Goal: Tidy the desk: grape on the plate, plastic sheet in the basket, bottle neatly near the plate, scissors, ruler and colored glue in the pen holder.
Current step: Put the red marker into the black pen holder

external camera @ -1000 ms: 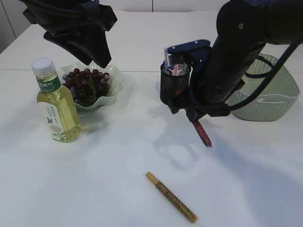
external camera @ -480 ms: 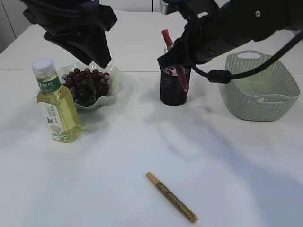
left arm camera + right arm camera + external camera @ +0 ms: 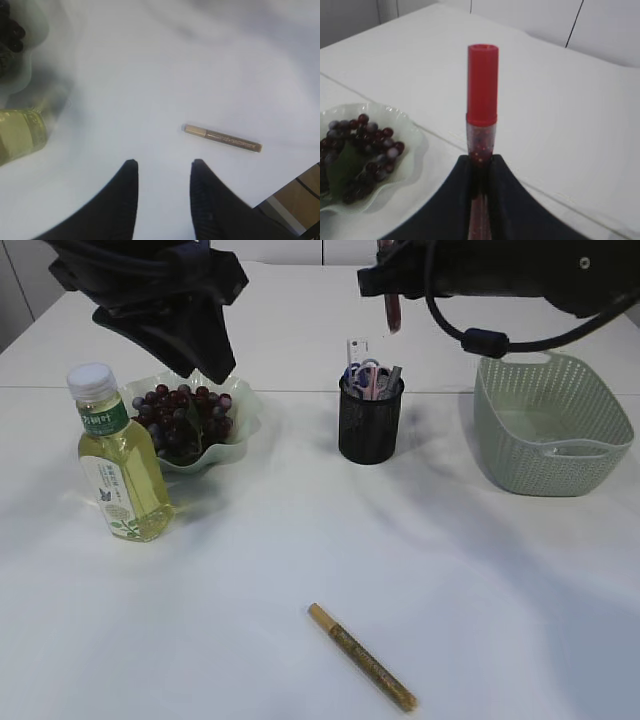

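Right gripper (image 3: 480, 165) was clamped on the red glue pen (image 3: 481, 100), its jaws pinching the clear barrel just below the red cap; in the exterior view the pen (image 3: 392, 312) hung high above the holder (image 3: 369, 425). Left gripper (image 3: 162, 172) hovered with its jaws apart and empty, above the bare table.

The pen looked light, stiff and smooth-sided, so it could slip or swing in a narrow pinch; a hold near the middle of the barrel seemed safest. The gold glue pen (image 3: 362, 657) lay flat on the table (image 3: 250, 570), well apart from everything, and would likely roll; it was best taken across its middle.

The bottle (image 3: 118, 455), beside the plate, carried a green label with white characters too small to read. No writing showed on either pen. The basket (image 3: 545, 425) stood right of the holder.
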